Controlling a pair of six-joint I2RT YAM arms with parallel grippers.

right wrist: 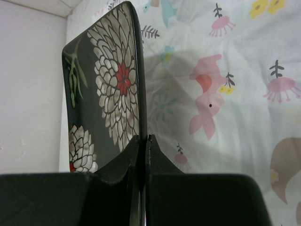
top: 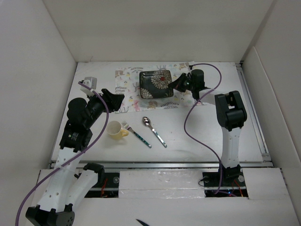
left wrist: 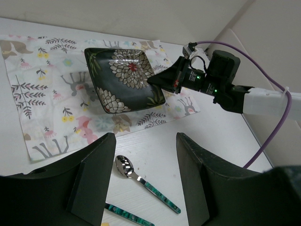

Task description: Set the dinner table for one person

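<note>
A dark square plate with white and red flowers is held just above the floral placemat at the back of the white dinner table. My right gripper is shut on the plate's right rim; in the right wrist view the plate has its rim pinched between the gripper's jaws above the placemat. My left gripper hovers open and holds nothing, left of the plate. Below the left gripper lie a green-handled spoon and fork.
A cream cup stands on the table near the left arm, with the fork and spoon lying to its right. White walls close in the table on three sides. A purple cable loops off the right arm.
</note>
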